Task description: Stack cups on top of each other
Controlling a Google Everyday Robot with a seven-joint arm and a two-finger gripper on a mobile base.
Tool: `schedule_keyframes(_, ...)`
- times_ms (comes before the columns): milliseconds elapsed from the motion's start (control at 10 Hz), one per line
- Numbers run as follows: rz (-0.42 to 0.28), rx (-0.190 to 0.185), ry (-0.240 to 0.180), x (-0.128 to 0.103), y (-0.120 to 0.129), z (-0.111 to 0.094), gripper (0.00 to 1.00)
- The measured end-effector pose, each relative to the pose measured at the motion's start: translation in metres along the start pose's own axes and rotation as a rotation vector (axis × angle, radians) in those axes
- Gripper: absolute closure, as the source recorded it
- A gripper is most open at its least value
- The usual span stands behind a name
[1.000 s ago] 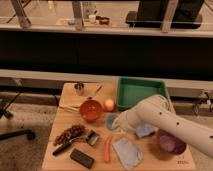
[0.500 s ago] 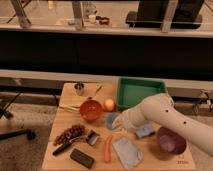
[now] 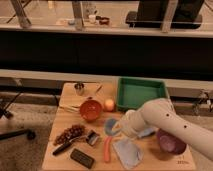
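Observation:
A small light-blue cup hangs in my gripper over the wooden table just below the orange-red bowl. My gripper is at the end of the white arm, which reaches in from the right. The gripper is right against the blue cup's right side, well above the table. The white/cream cup cannot be made out; it may be hidden by the gripper and arm. A light-blue patch shows under the arm; I cannot tell what it is.
An orange-red bowl and an orange ball sit behind the cup. A green tray is at the back right, a purple bowl at the right. Grapes, a carrot, a grey cloth and a metal cup lie around.
The arm has barely shifted, still holding the blue cup. The cup has moved a little to the front with the gripper; nothing else has visibly moved.

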Motion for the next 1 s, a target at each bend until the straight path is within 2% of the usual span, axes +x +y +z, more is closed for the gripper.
schedule_keyframes(400,0.019,-0.025,0.017,0.009,0.004,0.022,1.0)
schedule_keyframes(1000,0.067,-0.054,-0.005,0.027,0.016,0.037,1.0)
